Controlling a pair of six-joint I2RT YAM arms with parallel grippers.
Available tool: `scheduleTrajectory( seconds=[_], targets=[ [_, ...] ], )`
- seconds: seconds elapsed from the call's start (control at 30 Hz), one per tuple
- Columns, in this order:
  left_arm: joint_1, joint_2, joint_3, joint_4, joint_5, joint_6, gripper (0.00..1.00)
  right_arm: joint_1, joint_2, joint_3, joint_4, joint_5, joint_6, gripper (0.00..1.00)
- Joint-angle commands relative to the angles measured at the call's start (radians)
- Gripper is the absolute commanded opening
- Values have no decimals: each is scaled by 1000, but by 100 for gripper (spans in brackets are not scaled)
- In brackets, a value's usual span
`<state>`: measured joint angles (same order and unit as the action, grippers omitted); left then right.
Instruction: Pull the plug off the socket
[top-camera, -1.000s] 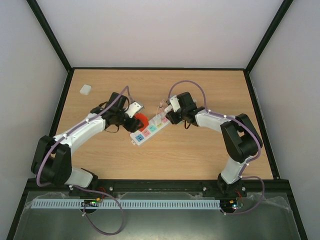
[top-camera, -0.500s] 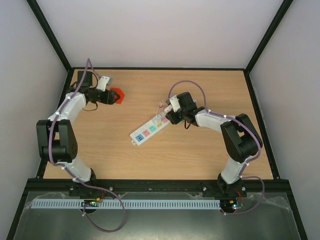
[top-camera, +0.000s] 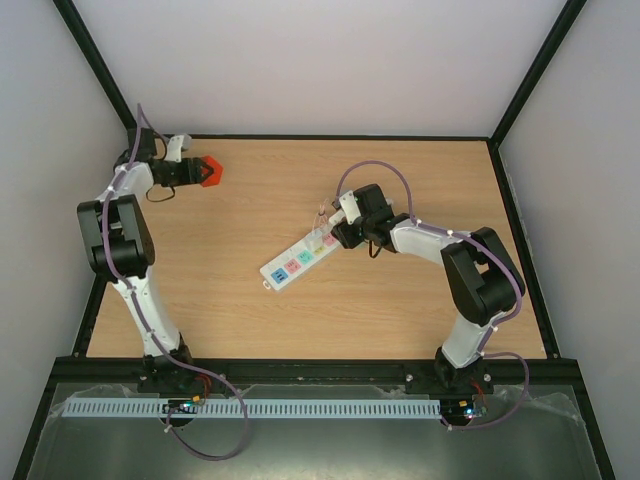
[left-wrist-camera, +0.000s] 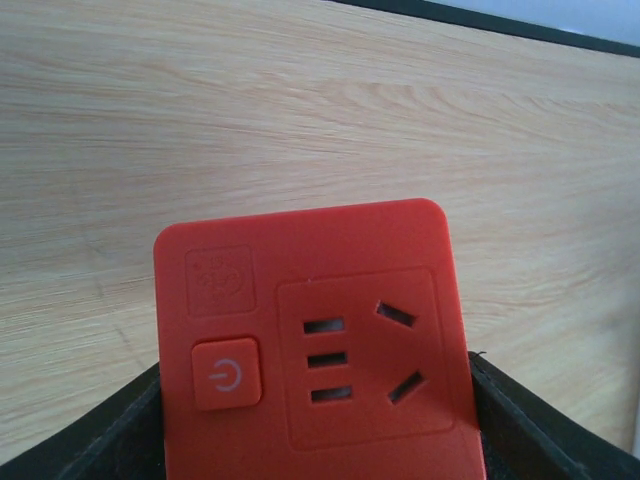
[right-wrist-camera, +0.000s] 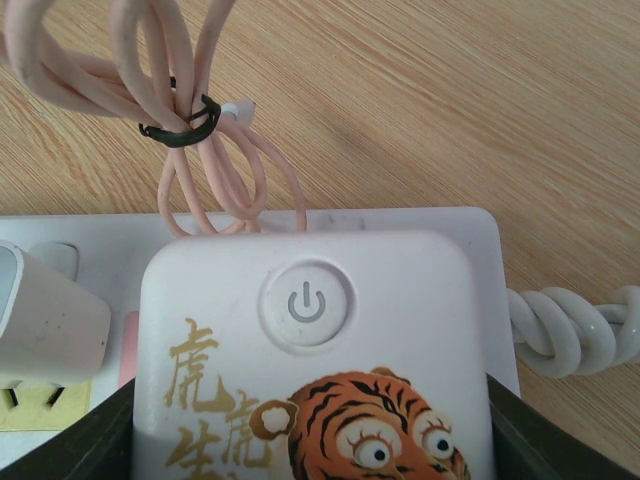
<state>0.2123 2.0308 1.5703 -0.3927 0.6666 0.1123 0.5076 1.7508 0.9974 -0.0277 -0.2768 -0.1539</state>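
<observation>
**A:** Top view: what has changed?
**B:** The left tool, closed on the red plug, has swung from the socket to the bench's far-left corner. The plug is off.
**A:** Left wrist?
**B:** Plug clamped, above bare bench.
**A:** Right wrist?
**B:** Right tool grips a white block on the socket, mid-bench.

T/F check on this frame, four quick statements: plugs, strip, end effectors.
1. The left end effector grips a red plug. True.
2. The red plug sits in the socket. False: it is far from it, near the table's far-left corner.
3. The right end effector grips a tiger-print adapter on the socket. True.
4. The pink cable lies loose. False: a black tie bundles it.
</observation>
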Motion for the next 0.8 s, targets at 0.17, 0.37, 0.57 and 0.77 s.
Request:
scheduleTrajectory(
  seconds=[0.17, 0.37, 0.57, 0.77],
  targets=[
    [24, 138, 107, 13, 104, -81, 36, -11, 30, -11, -57, 38, -4, 30],
    [35, 195, 127, 40, 130, -127, 36, -11, 33, -14, -57, 43, -7, 30],
    [45, 231, 151, 43, 127, -148, 41, -11, 34, -14, -57, 44, -6, 30],
    [49, 234, 158, 19, 74, -132, 73, -11, 34, -14, -57, 42, -6, 30]
  ],
)
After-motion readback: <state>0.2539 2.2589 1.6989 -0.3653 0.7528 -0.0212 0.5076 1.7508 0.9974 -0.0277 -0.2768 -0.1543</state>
